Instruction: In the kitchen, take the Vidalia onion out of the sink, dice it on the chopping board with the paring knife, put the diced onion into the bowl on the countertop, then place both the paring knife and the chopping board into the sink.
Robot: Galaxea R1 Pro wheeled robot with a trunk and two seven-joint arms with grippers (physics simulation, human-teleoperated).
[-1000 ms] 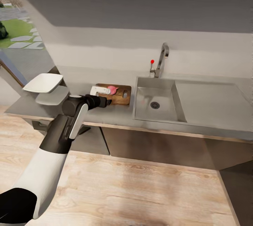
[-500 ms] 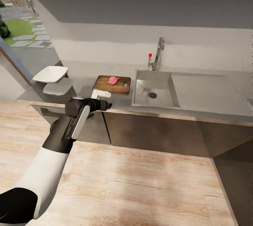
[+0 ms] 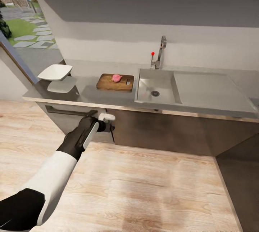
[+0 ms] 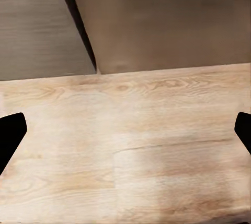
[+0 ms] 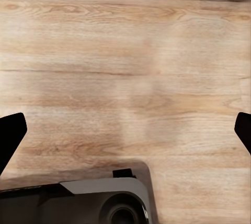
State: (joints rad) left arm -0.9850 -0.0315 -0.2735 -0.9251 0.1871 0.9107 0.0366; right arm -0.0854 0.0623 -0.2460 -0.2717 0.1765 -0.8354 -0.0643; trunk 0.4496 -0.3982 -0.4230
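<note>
The pinkish Vidalia onion [image 3: 116,77] lies on the brown chopping board [image 3: 115,83], which rests on the grey countertop [image 3: 90,95] just left of the steel sink [image 3: 156,91]. The white bowl [image 3: 55,72] stands at the counter's left end. My left gripper [image 3: 109,123] hangs below the counter edge in front of the dark cabinets, pointing down at the floor. In the left wrist view that gripper [image 4: 125,135] is open with nothing between its fingers. My right gripper [image 5: 125,135] is open too, over bare floor. The paring knife is out of view.
The faucet with its red knob [image 3: 159,53] rises behind the basin, and a flat drainboard [image 3: 208,89] lies to its right. A drawer with a black handle [image 3: 72,111] sits under the counter's left part. Wooden floor [image 3: 144,185] spreads in front. The robot's base [image 5: 99,203] shows in the right wrist view.
The view has pulled back from the counter. My left arm has dropped from beside the chopping board to below the counter edge. The onion stays on the board.
</note>
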